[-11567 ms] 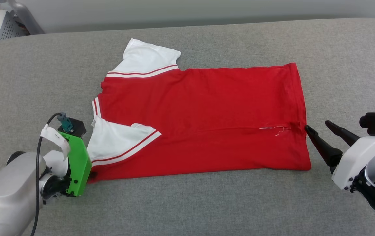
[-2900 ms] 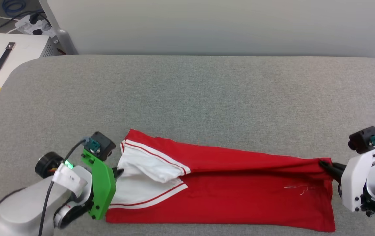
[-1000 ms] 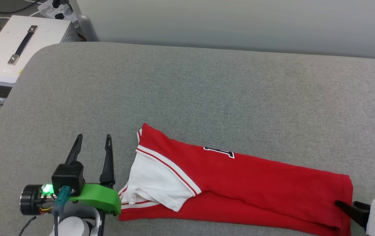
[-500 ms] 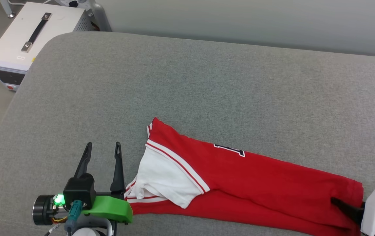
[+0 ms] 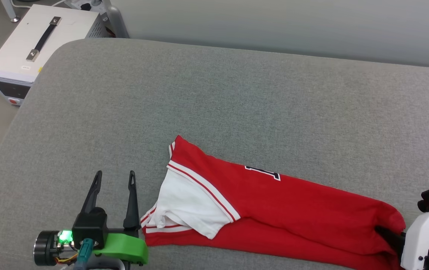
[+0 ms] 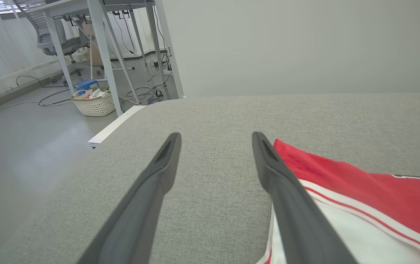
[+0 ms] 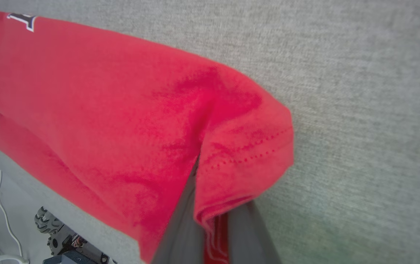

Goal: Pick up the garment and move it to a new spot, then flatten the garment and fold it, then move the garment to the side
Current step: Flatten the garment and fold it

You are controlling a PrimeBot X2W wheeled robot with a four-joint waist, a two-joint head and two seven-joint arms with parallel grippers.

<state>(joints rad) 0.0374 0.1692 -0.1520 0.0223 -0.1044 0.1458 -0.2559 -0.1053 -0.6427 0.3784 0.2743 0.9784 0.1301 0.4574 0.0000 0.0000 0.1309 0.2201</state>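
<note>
The garment (image 5: 293, 202) lies on the grey padded surface (image 5: 214, 97), folded lengthwise into a long red band. Its white sleeve (image 5: 188, 202) with striped trim is at the left end. My left gripper (image 5: 115, 176) stands open just left of that sleeve, with nothing between its fingers. In the left wrist view the left gripper (image 6: 216, 137) is spread wide over bare surface, and the garment (image 6: 360, 176) lies beside its right finger. My right gripper (image 5: 388, 234) is shut on the hem at the garment's right end. The right wrist view has red cloth of the garment (image 7: 103, 102) pinched between the fingers (image 7: 180, 227), with the hem bunched over them.
A white box with a black handle (image 5: 30, 48) sits on the floor past the surface's far left corner. A pale wall (image 5: 274, 22) runs behind. Metal table legs (image 6: 99, 55) and a wicker basket (image 6: 94, 102) stand on the floor beyond the left edge.
My right gripper has shut on the garment's right hem, and the cloth there has bunched up. The left gripper has stayed open. The head camera shifted slightly.
</note>
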